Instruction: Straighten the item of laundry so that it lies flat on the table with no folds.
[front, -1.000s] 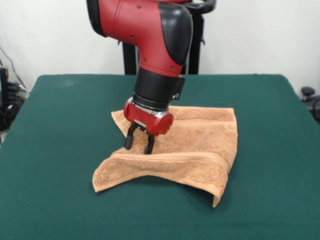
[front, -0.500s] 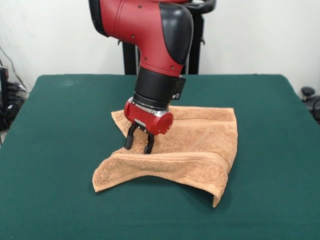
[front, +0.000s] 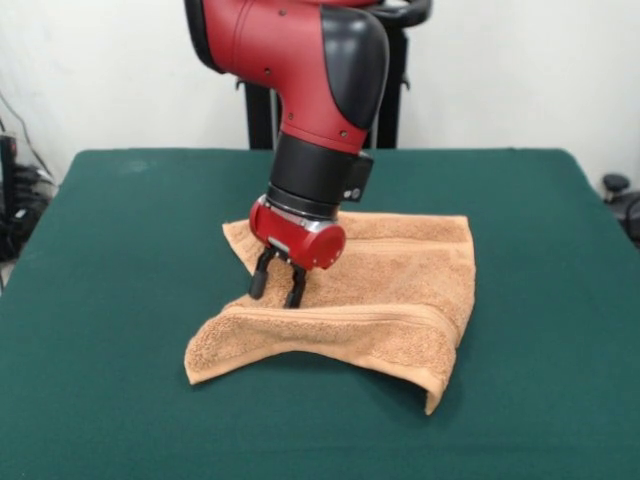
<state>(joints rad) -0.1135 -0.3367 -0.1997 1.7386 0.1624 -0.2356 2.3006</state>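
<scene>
Worktop (front: 110, 300) bare green at left; towel (front: 400, 290) lies mid-worktop, its near edge doubled over in a thick roll from the left corner to the right; pincer (front: 277, 286) stands over the towel's left part, fingers fully apart, holding nothing; cloth looks light, limp, grippy terry, likely to drag rather than slide; best hold judged: the folded flap's corner at near right.

tool (front: 276, 288) open — over folded towel (front: 400, 300)

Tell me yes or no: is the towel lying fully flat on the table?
No. The towel has its near edge folded over into a thick raised roll, lifted off the table, below the end effector.
</scene>
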